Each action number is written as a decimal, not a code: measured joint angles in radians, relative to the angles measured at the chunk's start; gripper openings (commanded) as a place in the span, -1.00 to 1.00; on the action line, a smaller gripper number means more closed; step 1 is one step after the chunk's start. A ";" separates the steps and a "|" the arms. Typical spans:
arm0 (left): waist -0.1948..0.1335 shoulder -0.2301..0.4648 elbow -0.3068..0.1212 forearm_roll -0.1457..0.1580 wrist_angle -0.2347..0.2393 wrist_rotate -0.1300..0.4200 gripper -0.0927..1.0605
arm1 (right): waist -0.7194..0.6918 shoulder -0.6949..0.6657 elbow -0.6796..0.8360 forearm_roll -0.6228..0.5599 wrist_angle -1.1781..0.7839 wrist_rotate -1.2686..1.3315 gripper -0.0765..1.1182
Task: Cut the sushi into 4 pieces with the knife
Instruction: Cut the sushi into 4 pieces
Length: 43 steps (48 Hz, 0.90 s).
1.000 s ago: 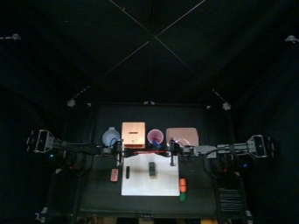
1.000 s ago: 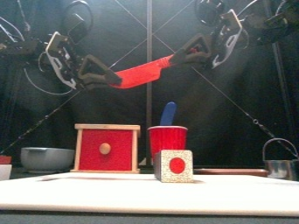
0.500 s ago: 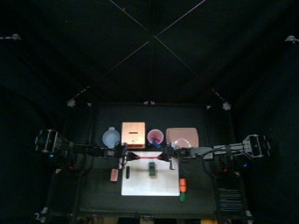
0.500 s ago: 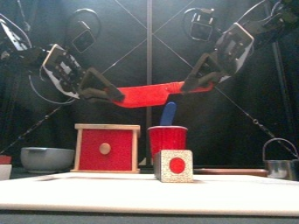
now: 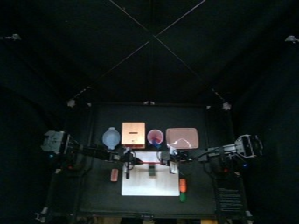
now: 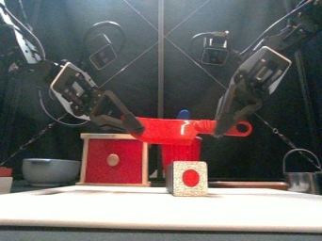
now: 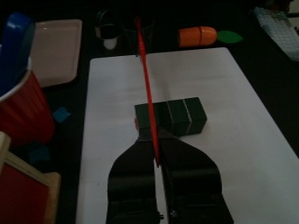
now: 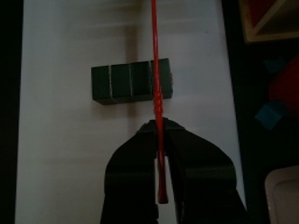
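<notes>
A red toy knife (image 6: pixel 176 126) hangs level above the white cutting board (image 5: pixel 138 182), held at both ends. My left gripper (image 6: pixel 136 127) is shut on one end and my right gripper (image 6: pixel 224 128) on the other. The dark green sushi roll (image 7: pixel 172 115) lies on the board under the blade, in one piece with seams between its blocks. Its end face (image 6: pixel 189 177) is white with a red centre. In the right wrist view the knife (image 8: pixel 153 52) runs across the roll (image 8: pixel 122 81) near one end. The blade stands clear above the roll.
Behind the board stand a blue-grey bowl (image 5: pixel 111 137), the wooden box (image 5: pixel 133 136) with a red drawer front (image 6: pixel 115 160), a red cup (image 5: pixel 156 136) and the pink tray (image 5: pixel 183 136). Orange (image 7: pixel 197 35) and green (image 7: pixel 232 37) toy foods lie beside the board.
Both grippers have come down with the knife. The blade, tilted and high before, now lies level and much closer to the roll.
</notes>
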<state>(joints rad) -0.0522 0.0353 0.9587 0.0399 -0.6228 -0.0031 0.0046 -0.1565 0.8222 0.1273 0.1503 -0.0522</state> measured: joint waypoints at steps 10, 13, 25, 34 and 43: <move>-0.003 0.032 -0.014 -0.018 0.000 0.002 -0.39 | -0.005 0.031 -0.002 -0.005 0.006 -0.002 -0.78; -0.005 0.038 -0.020 -0.018 0.002 0.002 -0.39 | -0.005 0.032 -0.002 -0.006 0.014 -0.002 -0.78; -0.012 0.072 -0.037 -0.021 0.000 0.003 -0.39 | -0.005 0.034 -0.002 -0.008 0.028 -0.002 -0.78; -0.011 0.091 -0.040 -0.021 0.000 0.006 -0.39 | -0.015 0.035 -0.002 -0.008 0.028 -0.006 -0.78; -0.011 0.110 -0.041 -0.023 -0.003 0.005 -0.39 | -0.018 0.040 -0.002 -0.012 0.029 -0.005 -0.78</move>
<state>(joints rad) -0.0629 0.1457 0.9173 0.0169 -0.6259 0.0015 -0.0138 -0.1166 0.8207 0.1150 0.1795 -0.0568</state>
